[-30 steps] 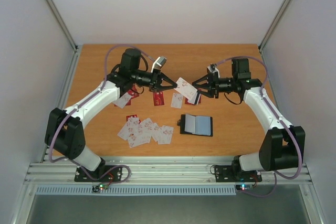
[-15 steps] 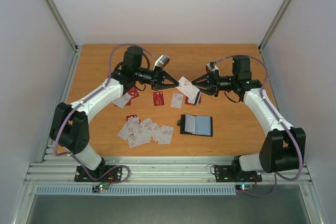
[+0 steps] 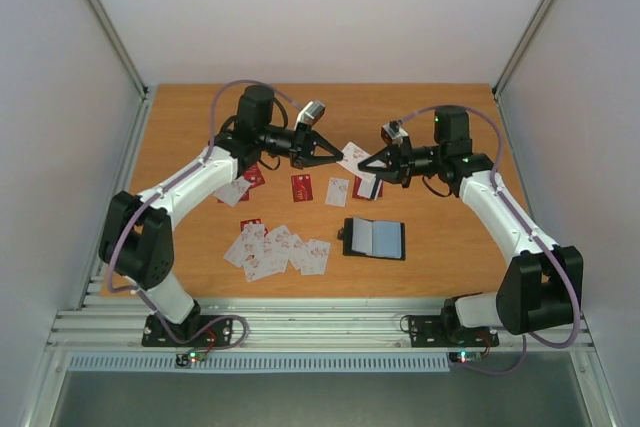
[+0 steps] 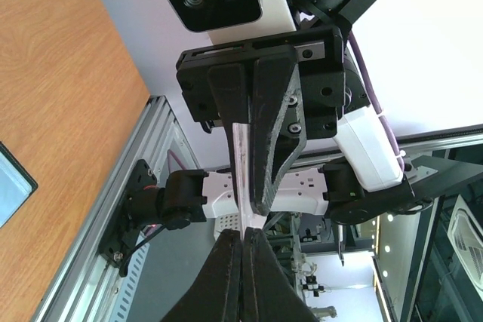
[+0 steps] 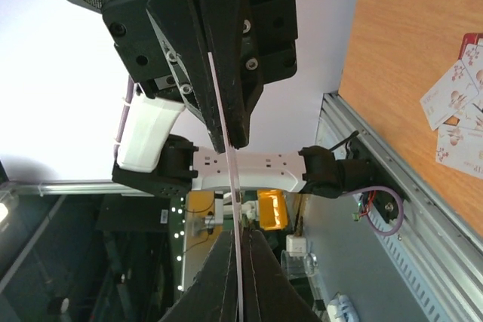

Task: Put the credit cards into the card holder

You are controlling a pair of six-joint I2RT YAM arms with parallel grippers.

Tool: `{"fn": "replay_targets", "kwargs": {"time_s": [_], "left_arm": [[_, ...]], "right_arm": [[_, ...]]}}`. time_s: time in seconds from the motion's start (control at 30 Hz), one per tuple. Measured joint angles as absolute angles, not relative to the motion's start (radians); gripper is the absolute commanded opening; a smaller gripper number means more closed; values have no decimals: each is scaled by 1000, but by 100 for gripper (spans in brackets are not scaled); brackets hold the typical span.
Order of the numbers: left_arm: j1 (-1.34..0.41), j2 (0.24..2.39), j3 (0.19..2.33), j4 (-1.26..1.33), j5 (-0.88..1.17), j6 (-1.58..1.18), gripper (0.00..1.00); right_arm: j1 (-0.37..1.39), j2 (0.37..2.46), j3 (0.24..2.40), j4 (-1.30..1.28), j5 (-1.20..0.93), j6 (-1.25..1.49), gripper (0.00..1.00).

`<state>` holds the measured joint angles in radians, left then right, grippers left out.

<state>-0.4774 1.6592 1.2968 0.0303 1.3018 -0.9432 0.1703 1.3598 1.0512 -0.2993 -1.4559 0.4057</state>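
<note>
Thin white credit card, mid-air over the orange wooden counter.
Left tool and right tool both pinch it, seemingly a handover; next, left must release before the open black folding card holder receives it.

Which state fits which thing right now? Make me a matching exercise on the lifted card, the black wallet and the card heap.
Things: 1 white card with red marks; 2 black folding card holder; 3 heap of white-and-red cards.
States: A lying open, pale inside up; B fanned out left of the holder; C pinched in mid-air by left gripper and right gripper.
Pairs: 1-C; 2-A; 3-B.
</note>
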Motion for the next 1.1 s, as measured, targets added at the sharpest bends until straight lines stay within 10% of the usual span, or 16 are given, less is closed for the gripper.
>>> {"fn": "replay_targets", "kwargs": {"time_s": [0.13,0.33,0.57,1.1], "left_arm": [[-478,1665,1297,30,1301,-944,4],[-479,1664,1294,52,1252,-966,50],[-488,1637,1193,274,1072,-1145,71],[-565,1577,1157,352,712,-1304,35]], "right_arm": [[170,1354,1049,-298,-1456,408,1],[170,1345,1047,-294,-1423,426,1],[173,1324,1002,-109,-1313,612,1],[247,1316,1018,124,-1083,826,1]]}}
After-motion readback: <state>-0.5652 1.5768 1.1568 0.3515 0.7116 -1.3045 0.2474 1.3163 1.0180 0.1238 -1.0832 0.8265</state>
